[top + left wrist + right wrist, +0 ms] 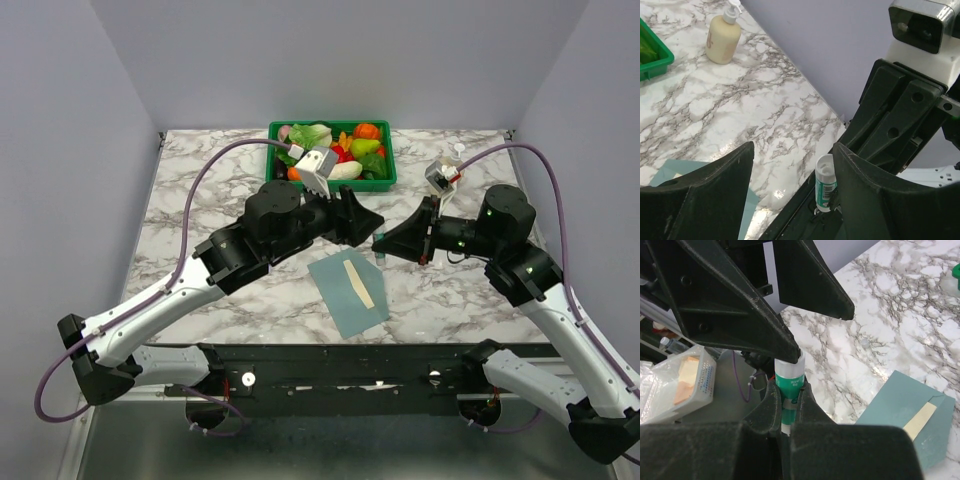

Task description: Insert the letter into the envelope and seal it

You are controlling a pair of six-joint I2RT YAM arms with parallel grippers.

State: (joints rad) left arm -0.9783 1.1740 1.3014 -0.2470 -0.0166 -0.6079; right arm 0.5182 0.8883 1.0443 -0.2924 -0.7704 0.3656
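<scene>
One glue stick (789,380) pinched in right tool (789,392); left tool (792,150) spread.

top external view looks steeply down from high above the near edge, far enough to hold the whole table (200,200). left wrist view sits low and close, facing the right gripper (821,204); right wrist view faces the left gripper (817,335) just as near. all three share the glue stick (825,180) and the envelope (900,405).

No readable text; the glue stick (790,381) bears only blurred print.
</scene>
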